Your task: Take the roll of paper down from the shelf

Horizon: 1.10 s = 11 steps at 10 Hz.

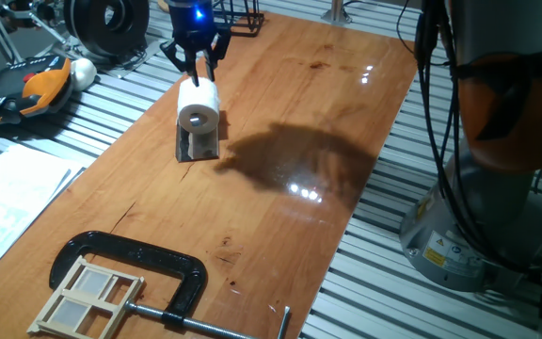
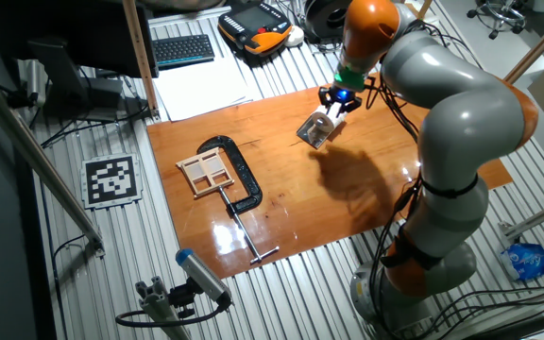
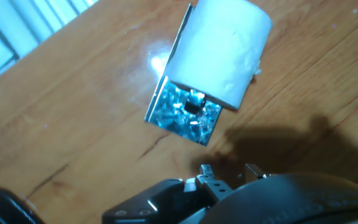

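Note:
The roll of paper is a white cylinder with a grey-brown core. It rests on top of the small dark shelf on the wooden table. My gripper hangs just above and behind the roll, not touching it. Its fingers look partly drawn together and hold nothing. In the other fixed view the gripper is beside the roll. The hand view shows the roll from above, over the shelf's shiny base plate.
A black C-clamp holding a small wooden frame lies at the near left of the table. Papers, an orange pendant and a white ball lie off the table's left edge.

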Tool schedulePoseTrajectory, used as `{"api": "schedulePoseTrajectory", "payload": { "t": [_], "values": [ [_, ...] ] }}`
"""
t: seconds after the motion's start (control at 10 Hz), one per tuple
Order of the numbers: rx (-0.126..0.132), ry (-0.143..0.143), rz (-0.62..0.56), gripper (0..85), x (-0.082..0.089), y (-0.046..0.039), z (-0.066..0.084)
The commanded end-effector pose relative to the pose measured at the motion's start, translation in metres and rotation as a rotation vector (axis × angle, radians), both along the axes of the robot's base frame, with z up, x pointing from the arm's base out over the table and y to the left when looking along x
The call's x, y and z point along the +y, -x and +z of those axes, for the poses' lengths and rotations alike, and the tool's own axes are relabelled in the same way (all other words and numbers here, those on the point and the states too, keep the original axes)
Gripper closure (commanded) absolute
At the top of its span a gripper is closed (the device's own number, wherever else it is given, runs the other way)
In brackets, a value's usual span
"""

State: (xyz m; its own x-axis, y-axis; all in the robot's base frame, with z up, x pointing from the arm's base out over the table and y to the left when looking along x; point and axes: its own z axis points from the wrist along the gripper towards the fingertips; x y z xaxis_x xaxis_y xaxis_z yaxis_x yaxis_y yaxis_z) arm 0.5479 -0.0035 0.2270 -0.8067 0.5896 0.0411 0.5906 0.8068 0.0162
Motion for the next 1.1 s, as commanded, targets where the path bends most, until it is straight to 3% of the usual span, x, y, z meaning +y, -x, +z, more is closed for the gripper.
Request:
{"api": "schedulePoseTrajectory", "payload": {
  "t": [0.0,0.3,0.5,0.7,0.8,1.0],
  "values": [
    [-0.002,0.006,-0.021,51.0,-0.002,-0.0067,-0.001],
    [0.003,0.001,-0.073,51.0,-0.012,-0.0250,0.003],
    [0.006,0.025,-0.074,51.0,-0.017,-0.0341,0.003],
    [0.010,0.022,-0.062,85.0,-0.019,-0.0369,0.004],
    [0.016,0.033,-0.056,85.0,-0.019,-0.0376,0.005],
    [0.008,0.021,-0.061,85.0,-0.020,-0.0378,0.005]
  ]
}}
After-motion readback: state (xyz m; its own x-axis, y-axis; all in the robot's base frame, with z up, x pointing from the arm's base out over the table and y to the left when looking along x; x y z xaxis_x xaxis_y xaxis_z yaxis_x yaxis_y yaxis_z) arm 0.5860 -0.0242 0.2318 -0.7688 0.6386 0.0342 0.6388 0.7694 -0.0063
